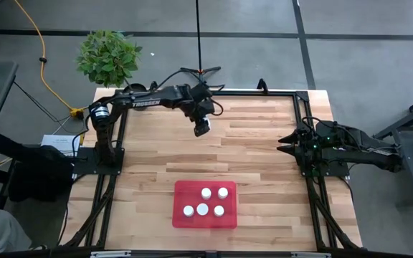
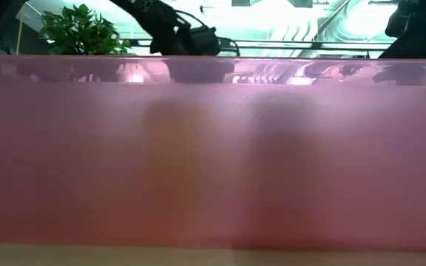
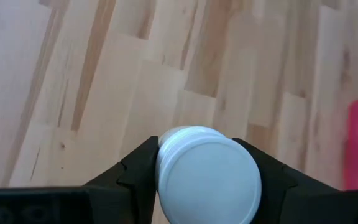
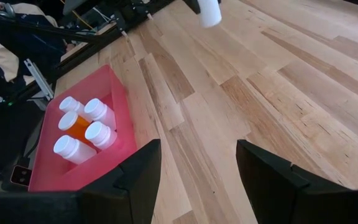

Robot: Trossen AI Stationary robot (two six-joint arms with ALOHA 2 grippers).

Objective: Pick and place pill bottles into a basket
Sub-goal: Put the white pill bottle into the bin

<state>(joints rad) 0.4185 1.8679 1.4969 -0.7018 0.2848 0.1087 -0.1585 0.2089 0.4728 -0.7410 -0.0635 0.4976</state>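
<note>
My left gripper is clamped on the sixth pill bottle, carried high above the table's far half to clear the basket wall. Five bottles stand in it near the front edge. My right gripper waits spread and empty at the right edge.

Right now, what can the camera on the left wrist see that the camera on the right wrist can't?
Only the left wrist view shows close up the white cap of the bottle held in the left end effector. Only the right wrist view shows the five bottles standing in the red basket, one orange, and the open right end effector. Both show the wooden table and some of the basket.
</note>
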